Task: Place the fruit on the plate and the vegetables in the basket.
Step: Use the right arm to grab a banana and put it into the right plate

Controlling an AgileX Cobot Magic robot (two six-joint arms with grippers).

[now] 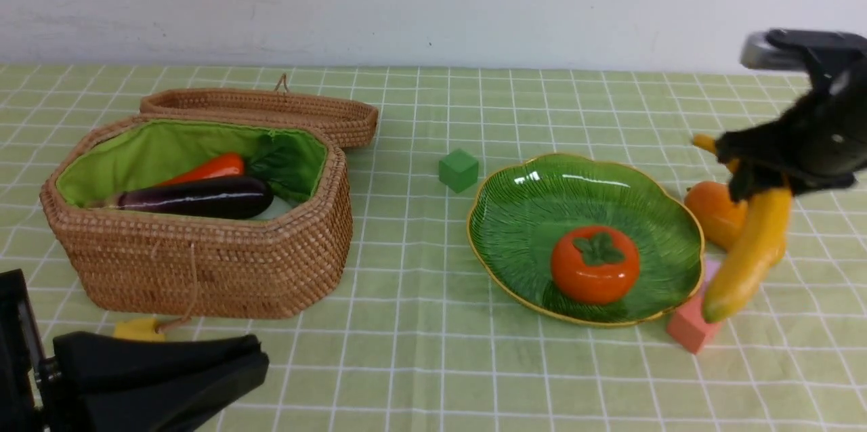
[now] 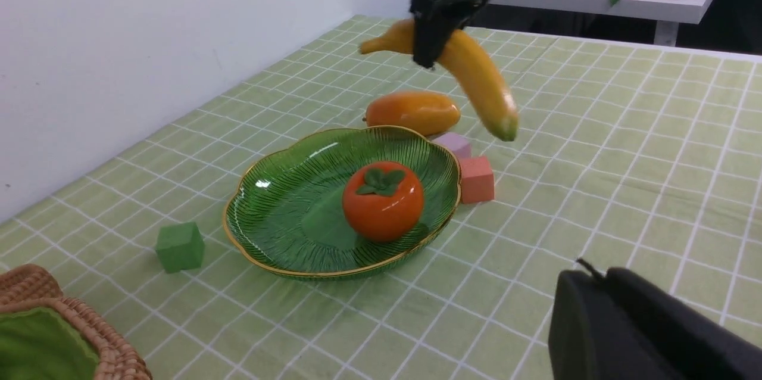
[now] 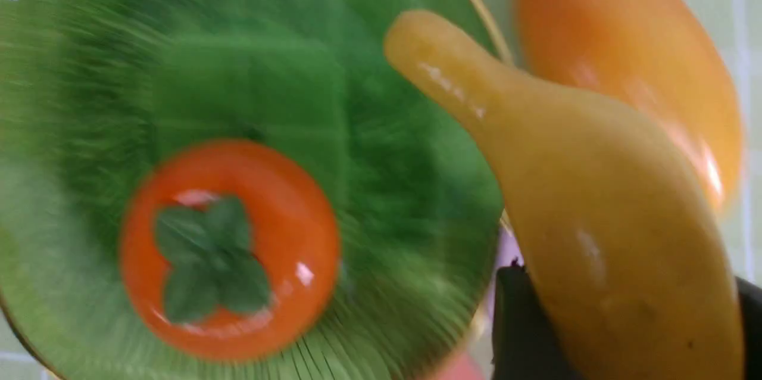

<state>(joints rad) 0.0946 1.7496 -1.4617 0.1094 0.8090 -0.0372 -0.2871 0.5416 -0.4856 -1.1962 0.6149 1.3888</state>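
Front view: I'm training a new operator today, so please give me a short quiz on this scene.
1. True or false: the persimmon sits on the plate.
2. What is the right tool holding?
3. Fill in: the eggplant lies in the ___.
Key: 1 true; 2 the banana; 3 basket.

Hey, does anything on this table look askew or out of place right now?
Only the long yellow toy banana: it hangs steeply tilted from the right hand, gripped toward its stem end, tip down near the pink foam cube beside the green glass plate. Nothing looks spilled or damaged.
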